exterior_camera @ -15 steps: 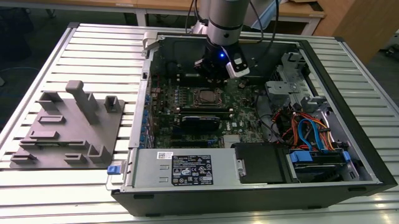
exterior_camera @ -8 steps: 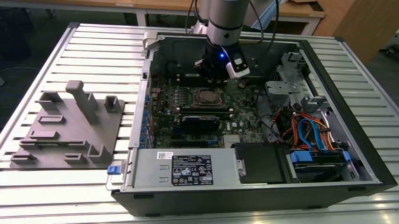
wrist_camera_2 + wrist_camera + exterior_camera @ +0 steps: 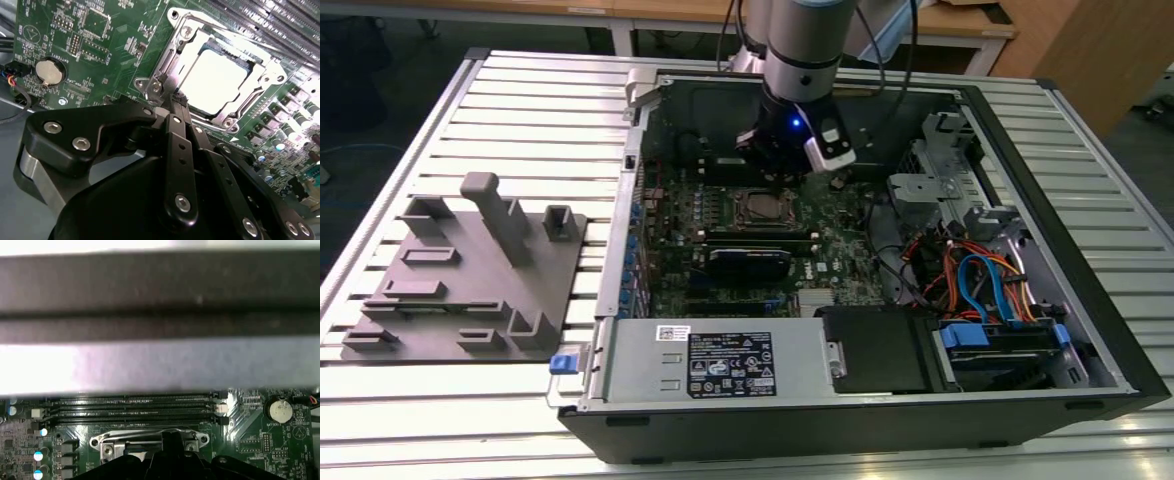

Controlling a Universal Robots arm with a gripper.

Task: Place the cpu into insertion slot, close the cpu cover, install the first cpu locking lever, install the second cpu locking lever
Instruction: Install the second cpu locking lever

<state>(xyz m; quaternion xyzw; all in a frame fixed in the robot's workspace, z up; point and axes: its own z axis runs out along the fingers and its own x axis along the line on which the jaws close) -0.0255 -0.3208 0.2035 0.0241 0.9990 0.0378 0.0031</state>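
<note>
The cpu [image 3: 217, 77] lies with its pale silver face up in the insertion slot [image 3: 758, 207] on the green motherboard. The silvery cpu cover [image 3: 261, 85] lies flat around it, framing the chip through its window. In the second wrist view my gripper [image 3: 177, 102] has its black fingers [image 3: 172, 135] pressed together, the tips at one corner of the socket beside a silvery lever end [image 3: 155, 86]. Nothing shows between the fingers. In the exterior view the gripper [image 3: 781, 170] hangs just behind the socket inside the open computer case. The first wrist view shows the socket frame [image 3: 150, 440] right at the fingertips.
Long black memory slots [image 3: 135, 407] run beside the socket, and a coin battery [image 3: 50, 72] sits further off on the board. A power supply box [image 3: 720, 360], cables [image 3: 987, 280] and case walls surround the board. A grey fixture plate [image 3: 467, 270] lies at the exterior view's left.
</note>
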